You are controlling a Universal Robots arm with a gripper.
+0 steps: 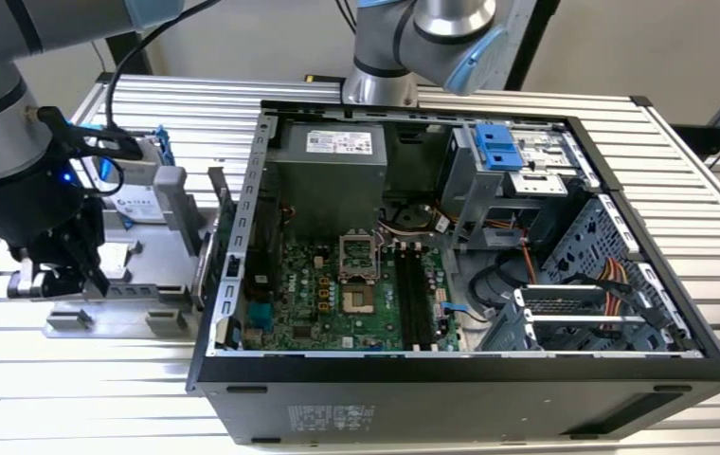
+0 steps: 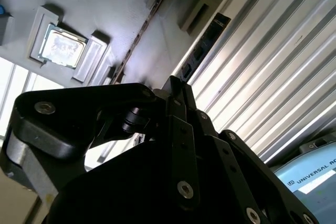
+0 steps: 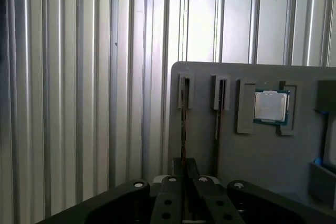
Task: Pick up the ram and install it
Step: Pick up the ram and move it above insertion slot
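Observation:
The ram (image 3: 183, 129) is held on edge above a narrow slot of the grey parts holder (image 3: 262, 156), showing as a thin dark strip; in the second wrist view its edge (image 2: 137, 43) runs along the holder. My gripper (image 3: 183, 165) is closed on it, its black fingers (image 3: 175, 170) pressed close on either side of the strip. In the exterior view the gripper (image 1: 63, 277) sits low over the holder (image 1: 120, 318) at the exterior view's left of the open computer case (image 1: 461, 370). Long black memory slots (image 1: 415, 303) lie on the green motherboard (image 1: 322, 294) inside the case.
A processor chip (image 3: 270, 105) rests in a recess of the holder beside a second narrow slot (image 3: 220, 95). A hard drive in a blue frame (image 1: 145, 194) and an upright card (image 1: 223, 204) stand on the holder near the case wall. A second robot arm (image 1: 417, 43) stands behind the case.

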